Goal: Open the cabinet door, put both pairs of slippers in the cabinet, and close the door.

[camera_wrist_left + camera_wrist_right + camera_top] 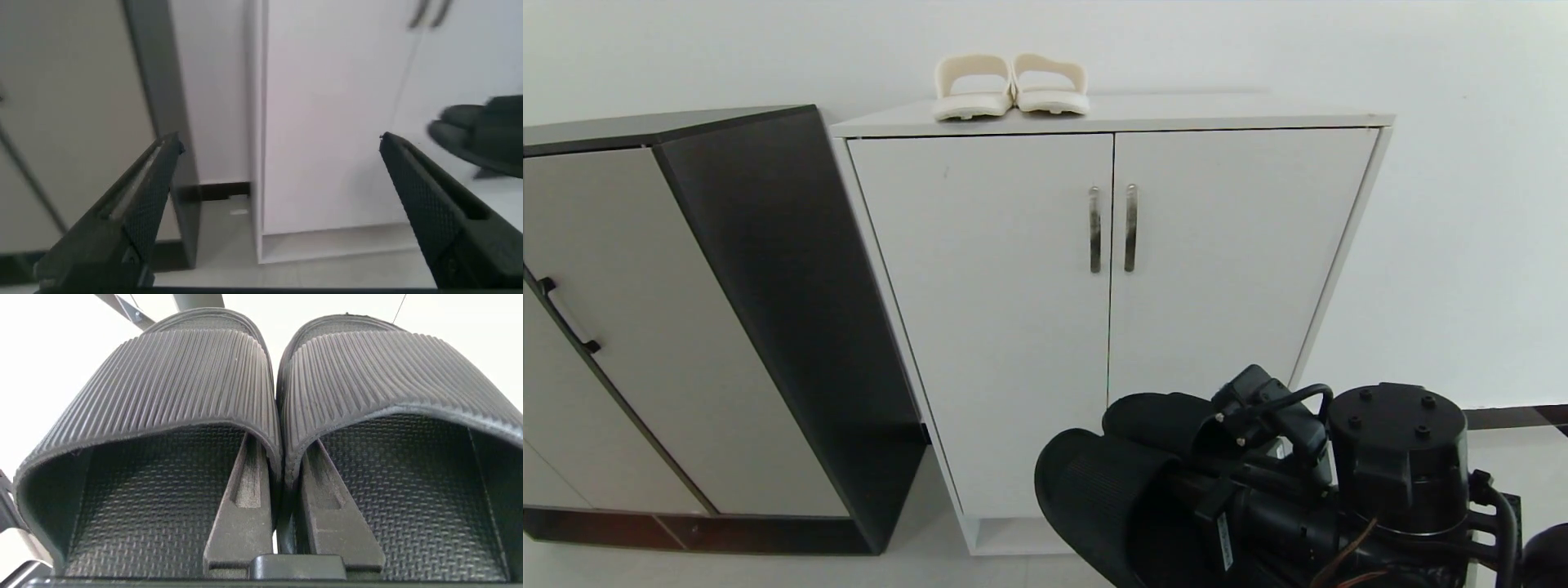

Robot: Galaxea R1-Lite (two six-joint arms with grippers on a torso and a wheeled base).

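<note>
A white two-door cabinet (pixel 1013 327) stands against the wall, both doors closed, with two metal handles (pixel 1111 229) at the centre seam. A cream pair of slippers (pixel 1010 86) sits on its top. My right gripper (pixel 282 498) is shut on a black pair of slippers (pixel 1111 482), one finger inside each slipper, pinching their inner sides together; it holds them low in front of the right door. My left gripper (pixel 278 155) is open and holds nothing, low before the cabinet's (pixel 327 122) left front corner, with the black slippers (pixel 482 135) off to one side.
A darker slanted cabinet (pixel 686 327) with grey fronts and a black handle stands directly left of the white one. Pale floor (pixel 931 563) lies in front. A white wall rises behind and to the right.
</note>
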